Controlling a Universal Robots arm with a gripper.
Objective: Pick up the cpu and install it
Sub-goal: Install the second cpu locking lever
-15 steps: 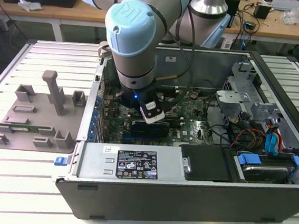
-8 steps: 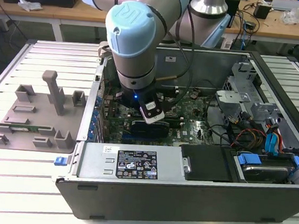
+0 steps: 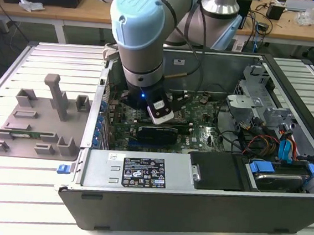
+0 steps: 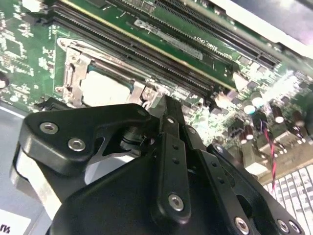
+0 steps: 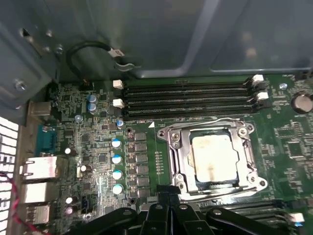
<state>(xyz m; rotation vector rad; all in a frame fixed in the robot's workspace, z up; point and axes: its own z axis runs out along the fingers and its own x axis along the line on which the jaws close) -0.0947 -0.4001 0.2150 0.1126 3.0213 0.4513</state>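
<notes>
I see the gripper (image 5: 168, 196) hanging over the motherboard (image 5: 88, 147), just beside the socket frame (image 5: 212, 159) where the cpu (image 5: 214, 155) sits; its fingers look closed, empty.

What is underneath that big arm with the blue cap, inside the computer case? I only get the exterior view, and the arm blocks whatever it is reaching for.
Observer: In the first wrist view there is a green circuit board with a square metal frame mounted on it.
Operator: Is anything sitting in that frame?
Observer: Yes, a silver-grey chip lies flat inside it, with pale smears on its top.
Operator: So is the arm holding the chip?
Observer: No. The gripper is near one corner of the frame, off to the side of the chip.
</notes>
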